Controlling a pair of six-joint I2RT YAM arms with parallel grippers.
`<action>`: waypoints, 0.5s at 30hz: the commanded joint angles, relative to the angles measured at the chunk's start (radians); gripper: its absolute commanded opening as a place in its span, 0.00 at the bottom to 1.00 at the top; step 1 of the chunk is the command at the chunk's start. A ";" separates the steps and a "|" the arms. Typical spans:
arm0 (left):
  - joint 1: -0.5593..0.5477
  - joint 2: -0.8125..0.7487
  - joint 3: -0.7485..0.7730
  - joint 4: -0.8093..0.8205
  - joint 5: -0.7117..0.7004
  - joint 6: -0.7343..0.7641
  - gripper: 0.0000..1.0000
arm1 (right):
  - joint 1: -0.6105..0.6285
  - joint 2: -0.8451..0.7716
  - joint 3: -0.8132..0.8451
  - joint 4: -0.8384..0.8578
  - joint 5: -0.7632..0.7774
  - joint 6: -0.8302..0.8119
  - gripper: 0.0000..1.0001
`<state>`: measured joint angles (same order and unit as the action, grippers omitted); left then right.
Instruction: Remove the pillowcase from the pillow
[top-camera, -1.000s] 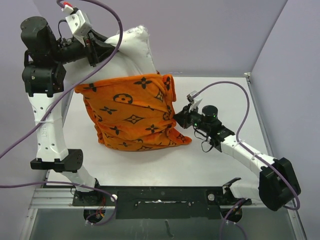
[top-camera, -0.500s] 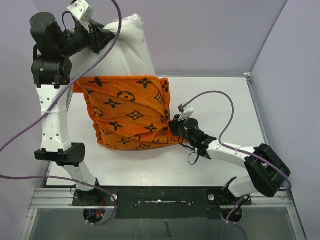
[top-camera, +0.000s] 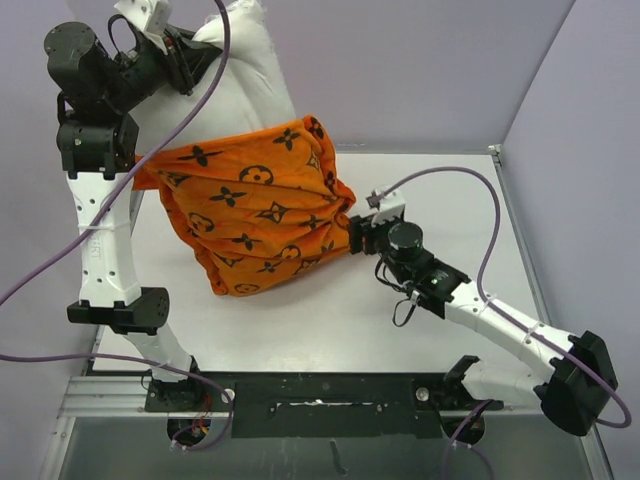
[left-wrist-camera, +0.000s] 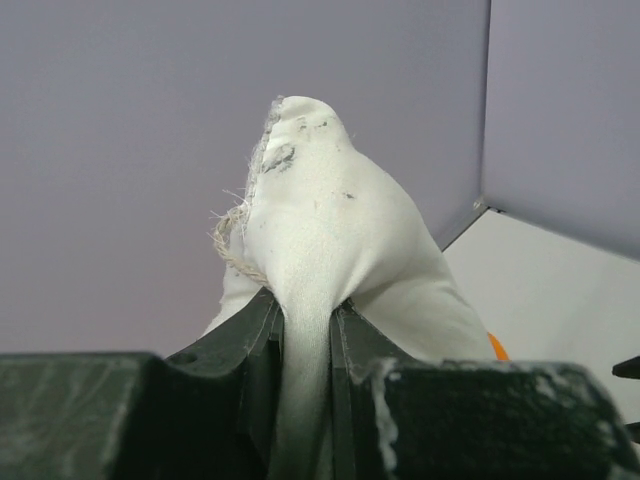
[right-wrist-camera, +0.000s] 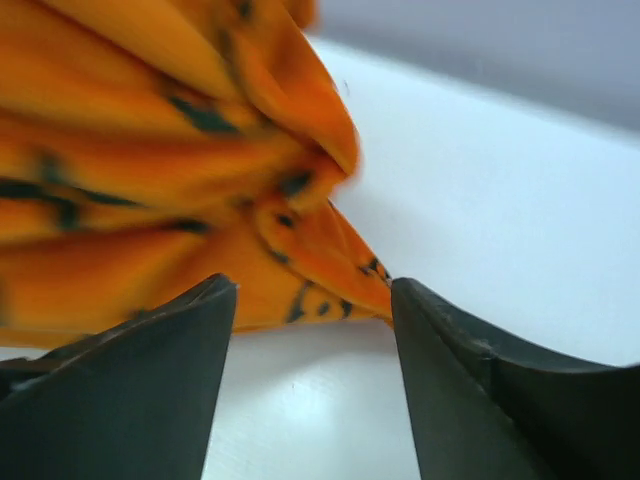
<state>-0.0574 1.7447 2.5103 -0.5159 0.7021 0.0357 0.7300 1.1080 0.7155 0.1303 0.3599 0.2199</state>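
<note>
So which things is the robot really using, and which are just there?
For the job:
- the pillowcase
- the pillow
- left claw, pinching a corner of the pillow
- right claw, open at the pillowcase's corner

Just there:
- the table
- the purple wall

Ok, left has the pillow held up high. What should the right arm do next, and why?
Probably move the right gripper away from the corner of the pillowcase and left to the lower edge. Its jaws stand open with that orange corner just ahead between them, while the left gripper is clamped on a corner of the white pillow.
</note>
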 joint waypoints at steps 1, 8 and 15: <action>-0.028 -0.091 0.020 0.217 -0.038 -0.033 0.00 | 0.122 0.075 0.337 0.054 -0.103 -0.375 0.68; -0.108 -0.096 0.003 0.138 -0.083 0.036 0.00 | 0.287 0.351 0.686 -0.012 -0.230 -0.537 0.79; -0.133 -0.088 0.020 0.176 -0.244 0.267 0.00 | 0.329 0.376 0.304 0.133 -0.122 -0.293 0.82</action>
<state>-0.1894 1.7428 2.4802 -0.5430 0.6029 0.1490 1.0302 1.4693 1.2304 0.1989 0.1608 -0.1833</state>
